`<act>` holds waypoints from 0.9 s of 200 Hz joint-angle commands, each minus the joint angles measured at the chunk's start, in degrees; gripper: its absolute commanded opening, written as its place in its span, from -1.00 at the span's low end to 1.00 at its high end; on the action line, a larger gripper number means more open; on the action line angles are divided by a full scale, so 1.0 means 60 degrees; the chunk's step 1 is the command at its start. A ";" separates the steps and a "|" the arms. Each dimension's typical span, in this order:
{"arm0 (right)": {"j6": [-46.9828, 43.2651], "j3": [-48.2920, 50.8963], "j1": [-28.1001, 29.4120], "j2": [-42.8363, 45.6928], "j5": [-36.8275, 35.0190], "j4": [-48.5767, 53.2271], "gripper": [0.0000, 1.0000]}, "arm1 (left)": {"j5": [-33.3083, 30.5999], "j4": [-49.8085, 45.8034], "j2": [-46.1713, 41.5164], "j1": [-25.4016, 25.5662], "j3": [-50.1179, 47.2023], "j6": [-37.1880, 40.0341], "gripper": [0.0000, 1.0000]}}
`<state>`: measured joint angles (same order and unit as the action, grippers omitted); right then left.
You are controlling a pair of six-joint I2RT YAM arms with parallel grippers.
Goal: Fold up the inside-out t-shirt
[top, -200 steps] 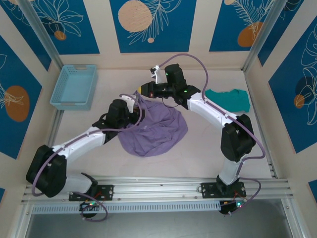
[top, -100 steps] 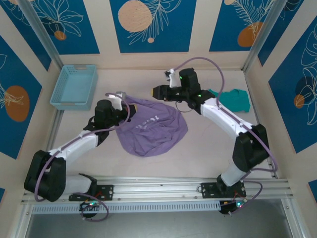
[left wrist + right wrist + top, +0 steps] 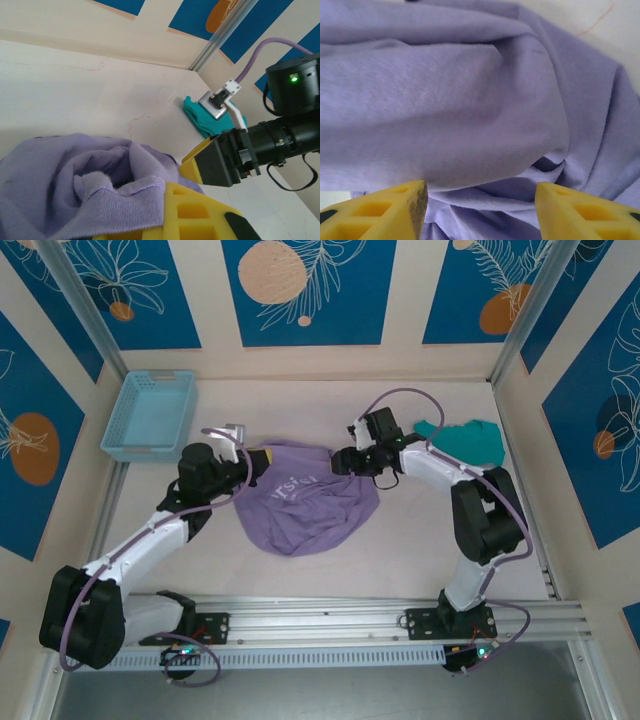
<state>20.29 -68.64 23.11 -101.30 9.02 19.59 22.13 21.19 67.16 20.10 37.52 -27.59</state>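
- A pale cream tabletop (image 3: pixel 330 570), matte and evenly lit, has faint hairline marks.
- The cream back wall (image 3: pixel 200 360) carries deep blue panels (image 3: pixel 305 290) with white leaf outlines and a peach disc (image 3: pixel 272 272).
- The side walls (image 3: pixel 600 440) angle inward, with matching panels and orange discs (image 3: pixel 35 448).
- Aluminium posts (image 3: pixel 85 310) stand at the back corners.
- A ribbed metal rail (image 3: pixel 320 618) runs along the near edge.

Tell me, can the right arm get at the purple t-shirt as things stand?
Probably yes: the right gripper sits open directly over the t-shirt folds, with no other object between it and the cloth.
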 commanded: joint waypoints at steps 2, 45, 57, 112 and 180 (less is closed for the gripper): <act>-0.0197 -0.0269 0.0019 -0.0444 0.0694 0.0012 0.24 | 0.0250 -0.0080 -0.0205 -0.0123 -0.0042 -0.0004 -1.00; 0.0029 -0.0840 -0.0160 -0.1127 0.1144 -0.0633 -0.36 | 0.0226 -0.0075 -0.0208 -0.0148 0.0100 -0.0021 -1.00; 0.0088 -0.0902 -0.0295 -0.1029 0.1145 -0.0905 -0.69 | 0.0243 -0.0075 -0.0165 -0.0171 0.0202 -0.0015 -1.00; -0.0095 -0.0759 -0.0879 0.0842 0.0140 -0.1834 -1.00 | 0.0095 -0.0059 0.0289 -0.0271 0.1176 -0.0198 -1.00; -0.0712 -0.4162 -0.1699 0.1983 -0.0326 -0.0940 -1.00 | -0.0473 -0.2499 0.2961 -0.0740 0.7781 0.0374 -1.00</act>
<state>19.00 -84.53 14.26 -93.89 8.84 12.95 18.83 12.78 80.84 17.78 65.36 -27.77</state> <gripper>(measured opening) 0.062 0.045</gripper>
